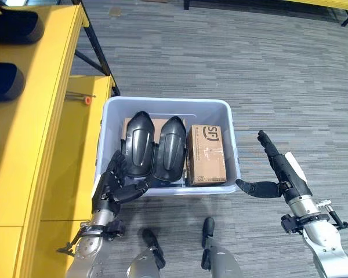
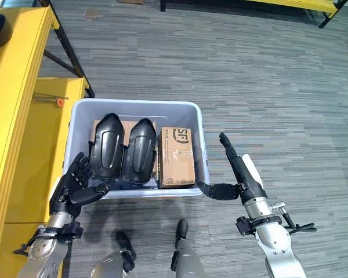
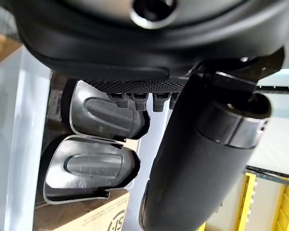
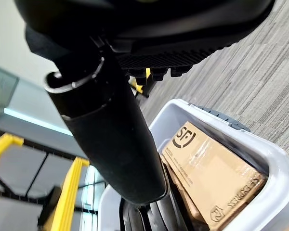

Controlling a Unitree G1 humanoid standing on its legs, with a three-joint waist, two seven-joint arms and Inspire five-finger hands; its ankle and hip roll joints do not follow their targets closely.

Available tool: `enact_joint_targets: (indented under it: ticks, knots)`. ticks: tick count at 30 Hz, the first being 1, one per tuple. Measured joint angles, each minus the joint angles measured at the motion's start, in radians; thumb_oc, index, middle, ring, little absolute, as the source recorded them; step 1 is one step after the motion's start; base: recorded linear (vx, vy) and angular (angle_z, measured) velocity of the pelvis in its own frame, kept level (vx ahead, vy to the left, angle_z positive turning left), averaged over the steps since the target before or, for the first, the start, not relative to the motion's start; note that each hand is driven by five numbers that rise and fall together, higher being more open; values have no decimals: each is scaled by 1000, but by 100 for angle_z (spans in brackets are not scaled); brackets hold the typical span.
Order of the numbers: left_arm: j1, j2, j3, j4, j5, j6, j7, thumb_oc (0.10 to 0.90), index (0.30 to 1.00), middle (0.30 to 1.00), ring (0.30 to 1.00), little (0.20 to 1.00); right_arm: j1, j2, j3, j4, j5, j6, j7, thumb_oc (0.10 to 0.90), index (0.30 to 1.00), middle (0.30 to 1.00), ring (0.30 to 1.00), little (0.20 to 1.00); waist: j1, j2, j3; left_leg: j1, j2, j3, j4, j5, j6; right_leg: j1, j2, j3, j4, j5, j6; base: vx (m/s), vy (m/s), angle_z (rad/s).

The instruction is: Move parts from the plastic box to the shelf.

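Note:
A pale plastic box (image 1: 232,145) stands on the carpet, holding two black moulded parts (image 1: 138,142) (image 1: 169,147) side by side and a cardboard carton (image 1: 206,155). My left hand (image 1: 111,184) is at the box's near left corner, fingers loosely spread over the rim beside the left part, thumb out along the front wall, holding nothing. My right hand (image 1: 278,165) hangs open to the right of the box, fingers straight, thumb pointing at the box's near right corner. The yellow shelf (image 1: 43,110) runs along the left.
Dark parts (image 1: 6,81) lie on the shelf's upper level. A small orange-tipped tool (image 1: 86,99) rests on the lower yellow board to the left of the box. Black shelf struts (image 1: 98,52) slant down to the carpet behind the box. Open carpet stretches to the right.

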Motion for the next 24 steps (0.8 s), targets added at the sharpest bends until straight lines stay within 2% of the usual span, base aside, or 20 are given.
enact_joint_targets:
  ticks: [3,6,13,16,19,24]
  knots:
    - [-16,0,-8,-2,0,0,2,900,1000,1000,1000,1000,-117,-64,50,2,-21,5,-7,900,1000,1000,1000,1000,2,20,48,-34,19,-12,4,16,-9,-19,17,-15,-15,6,-9,-34,-158,6]
    - [-32,0,-8,-2,0,0,5,900,1000,1000,1000,1000,-212,-83,82,12,-21,8,-8,900,1000,1000,1000,1000,5,33,95,-55,29,-20,1,29,-12,-37,30,-18,-15,20,-22,-19,-85,2]
    - [-93,-4,-11,-4,0,0,32,900,1000,1000,1000,1000,-367,-80,185,24,-21,45,-46,900,1000,1000,1000,1000,56,46,173,-87,48,-22,-1,38,-20,-70,50,-18,-14,26,-37,-15,-58,-3]
    - [-109,-4,-8,-5,0,-2,52,900,1000,1000,1000,1000,-443,-81,225,51,-50,65,-66,900,1000,1000,1000,1000,58,48,190,-92,43,-25,-6,38,-20,-74,47,-20,-14,25,-38,-25,-29,3]
    - [-126,-4,-11,-4,0,-1,63,900,1000,1000,1000,1000,-504,-65,232,64,-68,74,-96,900,1000,1000,1000,1000,77,52,204,-116,43,-26,-6,39,-19,-97,45,-21,-14,25,-39,-21,-3,2]
    - [-166,-5,-27,-6,0,-21,90,900,1000,1000,1000,1000,-631,7,269,164,-98,103,-161,900,1000,1000,1000,1000,105,65,220,-161,43,-36,-1,42,-18,-133,45,-28,-14,27,-41,-12,-4,4]
